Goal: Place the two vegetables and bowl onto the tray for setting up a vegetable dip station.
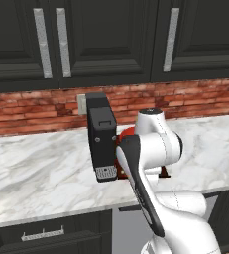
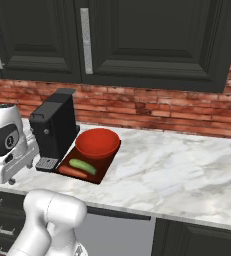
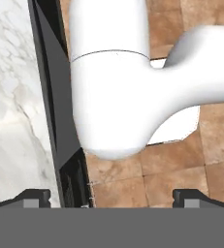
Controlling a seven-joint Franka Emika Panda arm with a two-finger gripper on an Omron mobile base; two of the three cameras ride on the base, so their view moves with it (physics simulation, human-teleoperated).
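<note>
The gripper [image 3: 111, 196] is spread wide, holding nothing, aimed down past the counter edge [image 3: 55, 121] at the floor [image 3: 191, 160]. Farther off on the counter, the right base view shows the carrot [image 2: 73, 172], cucumber [image 2: 82, 166] and bowl [image 2: 97, 143] on the tray [image 2: 104, 169], beside the black machine [image 2: 54, 129].

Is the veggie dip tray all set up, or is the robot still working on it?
It looks set: the red bowl, cucumber and carrot all sit on the wooden tray beside the coffee machine. The gripper is open and holds nothing. Nothing seems left.
</note>
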